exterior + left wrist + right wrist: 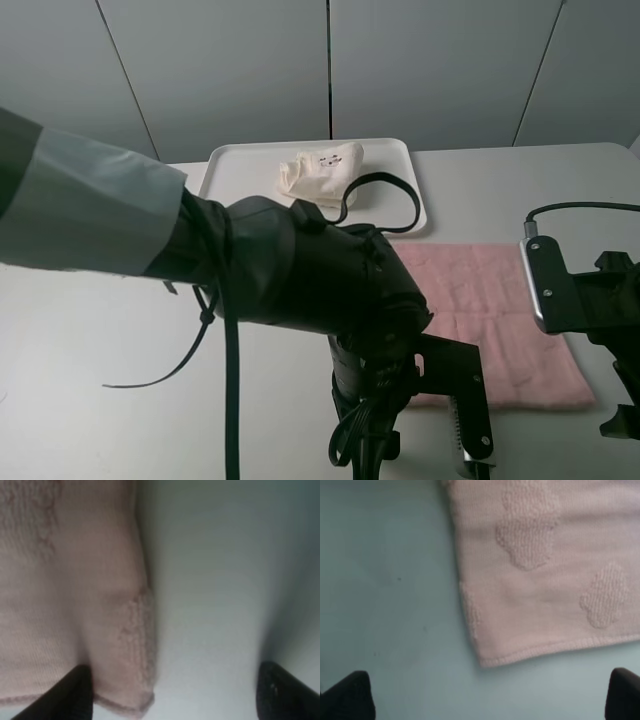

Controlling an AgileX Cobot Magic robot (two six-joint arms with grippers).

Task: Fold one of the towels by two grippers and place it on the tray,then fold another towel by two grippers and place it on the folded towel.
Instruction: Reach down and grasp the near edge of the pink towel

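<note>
Grey tabletop (90, 340) carries everything. The left arm (290, 270) fills the middle of the high view and hides the near left corner of the pink towel (500, 300). That towel lies flat and unfolded right of centre, its far edge just beside the white tray (235, 165). The cream towel (322, 170) sits bunched and folded on the tray. The right arm (590, 290) hangs at the towel's right side. Left claw (175, 695): spread, holding nothing, one finger (70, 695) over the pink towel's corner, the other over bare tabletop. Right claw (485, 695): spread wide, holding nothing, a pink towel corner (485, 660) between its fingers; height above it cannot be told.
</note>
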